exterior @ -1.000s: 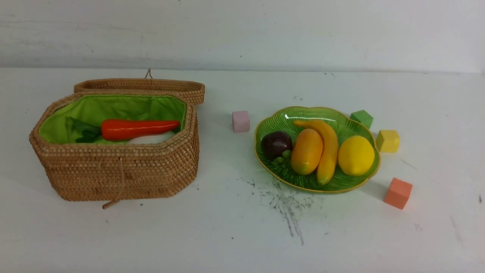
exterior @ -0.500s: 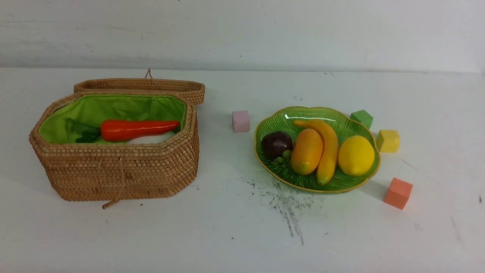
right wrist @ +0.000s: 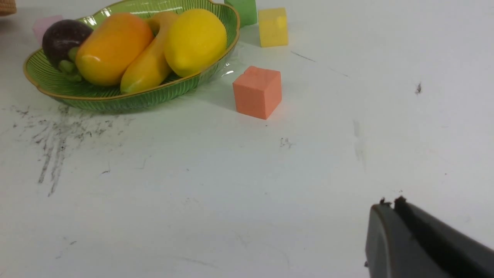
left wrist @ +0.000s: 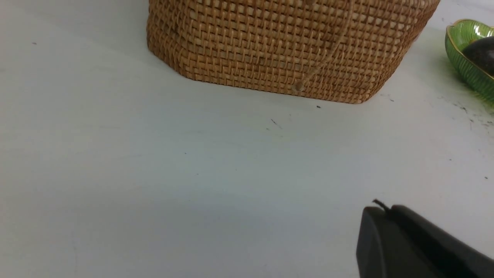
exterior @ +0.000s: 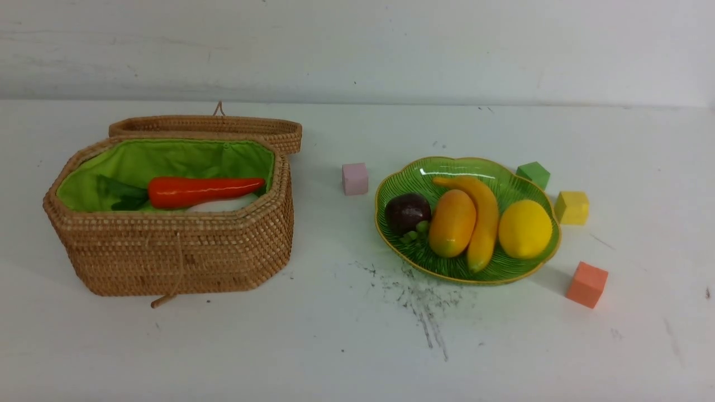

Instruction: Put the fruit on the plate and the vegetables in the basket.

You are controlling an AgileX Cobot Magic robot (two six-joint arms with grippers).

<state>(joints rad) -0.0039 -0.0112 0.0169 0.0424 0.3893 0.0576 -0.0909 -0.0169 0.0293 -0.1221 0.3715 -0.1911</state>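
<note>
Front view alone shows carrot (exterior: 204,190) inside basket (exterior: 167,254); wrist views alone show left gripper (left wrist: 380,210) and right gripper (right wrist: 389,204), fingers closed, empty; glossy banana (exterior: 479,220) on plate (exterior: 402,173).

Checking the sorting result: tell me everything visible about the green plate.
The plate is a shallow, glossy green ribbed dish with a wavy outline and thin yellow rim. It sits flat on the white table, right of the basket. It holds a mangosteen, mango, banana and lemon. Coloured cubes stand around it, none clearly touching.
</note>
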